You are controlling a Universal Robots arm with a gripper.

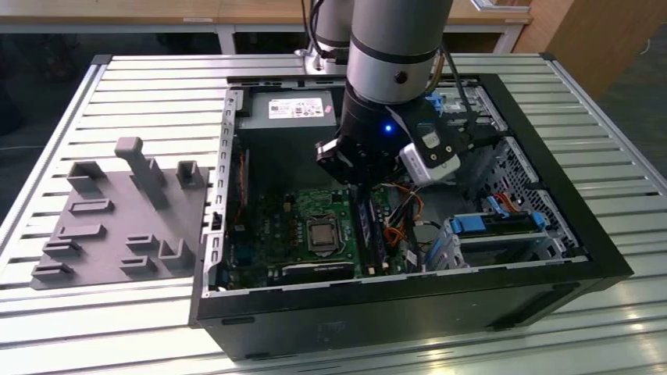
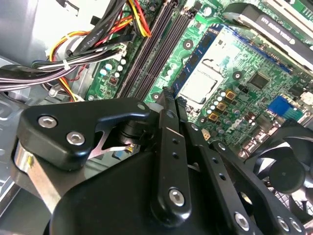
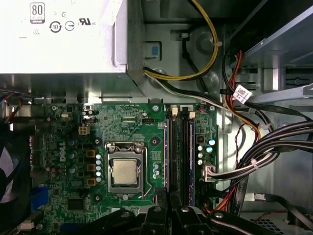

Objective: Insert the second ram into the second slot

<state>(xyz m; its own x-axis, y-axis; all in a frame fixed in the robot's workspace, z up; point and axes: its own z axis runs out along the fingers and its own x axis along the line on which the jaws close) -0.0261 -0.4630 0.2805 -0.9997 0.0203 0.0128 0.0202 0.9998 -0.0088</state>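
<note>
My gripper (image 1: 360, 181) hangs inside the open computer case, just above the far end of the memory slots (image 3: 180, 152). In the second wrist view its fingers (image 2: 166, 115) come together at the tips on the edge of a thin stick. The long dark stick, seemingly the second ram (image 1: 367, 233), is held on edge above the board, not yet in a slot. It shows as a dark strip (image 3: 171, 156) in line with my fingertips. A bluish stick (image 3: 190, 147) sits in an outer slot.
Bundled black, yellow and red cables (image 3: 254, 156) run close beside the slots. The power supply (image 1: 297, 109) fills the case's far end and drive bays with blue brackets (image 1: 495, 223) sit on the exterior view's right. A grey fixture plate (image 1: 115, 219) lies on the slatted table.
</note>
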